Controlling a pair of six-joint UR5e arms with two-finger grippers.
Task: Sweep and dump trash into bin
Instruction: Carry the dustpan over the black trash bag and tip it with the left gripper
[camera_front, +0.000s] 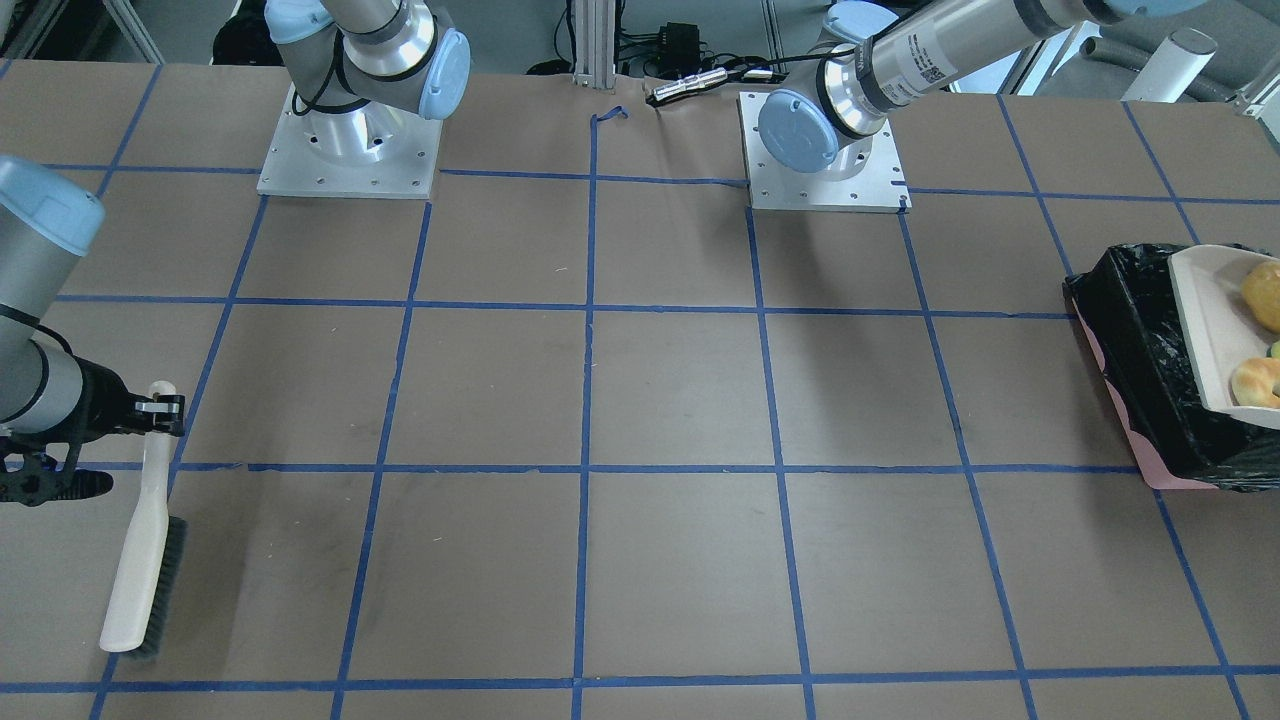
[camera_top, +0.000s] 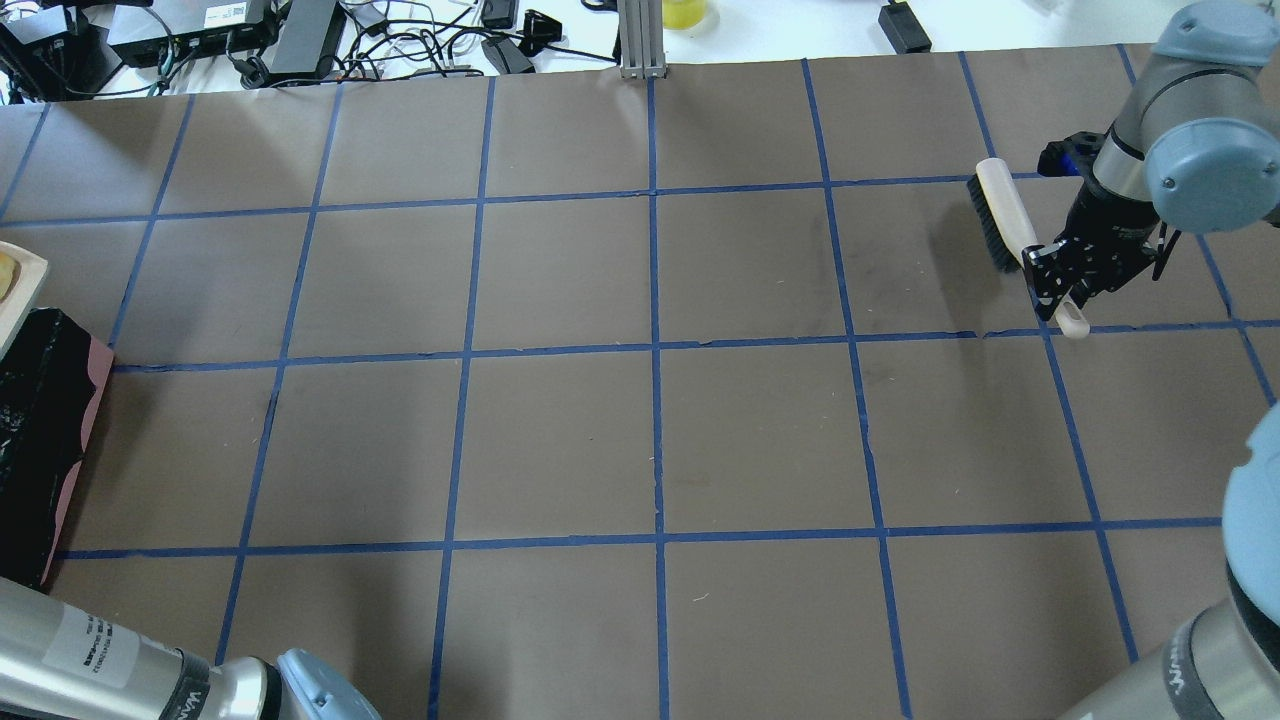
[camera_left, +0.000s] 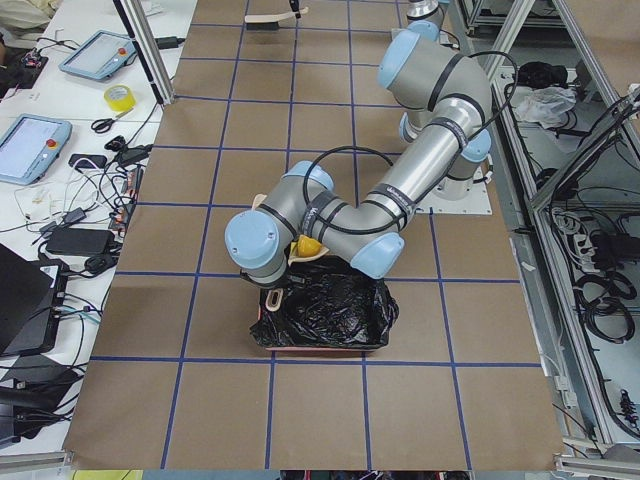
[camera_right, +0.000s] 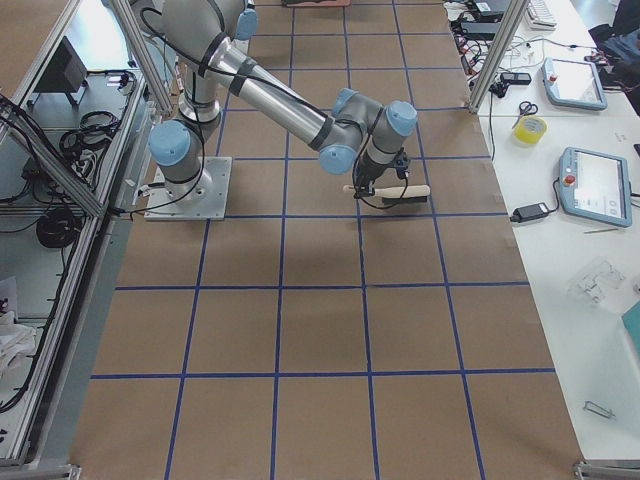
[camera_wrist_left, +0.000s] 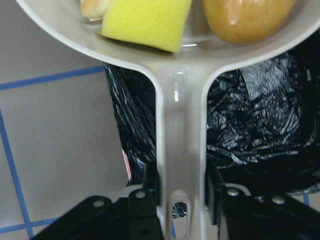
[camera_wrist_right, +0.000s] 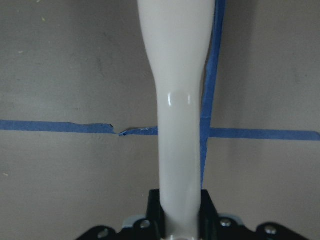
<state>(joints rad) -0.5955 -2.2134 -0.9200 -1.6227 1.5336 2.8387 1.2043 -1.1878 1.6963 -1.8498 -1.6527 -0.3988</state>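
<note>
My left gripper (camera_wrist_left: 181, 195) is shut on the handle of the beige dustpan (camera_wrist_left: 180, 125), held above the bin (camera_wrist_left: 255, 115), a pink box lined with a black bag. In the pan lie the yellow-green sponge (camera_wrist_left: 145, 22), the golden-brown potato (camera_wrist_left: 245, 17) and the edge of the croissant (camera_wrist_left: 92, 7). In the front-facing view the pan (camera_front: 1215, 330) is over the bin (camera_front: 1140, 350), with the potato (camera_front: 1265, 295) and croissant (camera_front: 1260, 380) in it. My right gripper (camera_top: 1065, 285) is shut on the handle of the beige brush (camera_top: 1000, 215), far from the bin.
The brush (camera_front: 140, 560) slopes down with its dark bristles close to the brown paper table near the operators' edge. Blue tape lines grid the table (camera_top: 650, 440). Both arm bases (camera_front: 350, 150) stand on metal plates at the robot's side. Cables and power supplies (camera_top: 250, 40) lie beyond the far edge.
</note>
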